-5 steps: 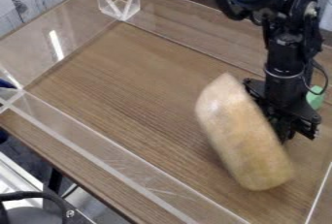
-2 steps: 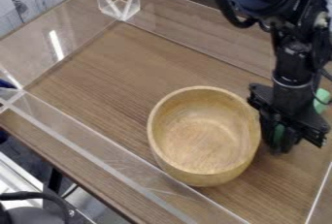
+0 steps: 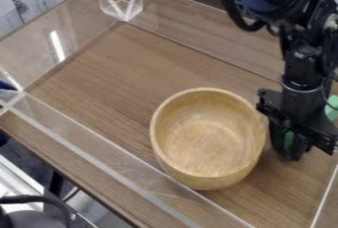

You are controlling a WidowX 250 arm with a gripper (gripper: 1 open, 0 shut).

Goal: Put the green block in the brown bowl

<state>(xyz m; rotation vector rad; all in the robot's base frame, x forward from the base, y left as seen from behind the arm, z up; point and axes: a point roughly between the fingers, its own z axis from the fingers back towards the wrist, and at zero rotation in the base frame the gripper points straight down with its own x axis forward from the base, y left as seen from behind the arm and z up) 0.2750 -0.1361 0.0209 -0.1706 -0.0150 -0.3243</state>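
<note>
In the camera view, the brown bowl [image 3: 156, 133] is now seen standing upright and open on the wooden table [image 3: 113, 74]. A second ago it was tipped up on its edge against the arm, with its underside shown. Less than half a second ago it had already been set flat, and it has not been shifted since.

The gripper [image 3: 294, 145] is pointed straight down, just beside the bowl's right rim and low over the table. Its jaws are seen from the side and dark, with green showing between them, but it cannot be told whether they are narrowed on anything or empty.

A small patch of bright green, taken to be the green block [image 3: 331, 103], is glimpsed right of the bowl, beyond the gripper, at the picture's edge. Nothing is seen inside the bowl.

With the bowl righted, the block can be dropped in; that step is judged not yet done.
</note>
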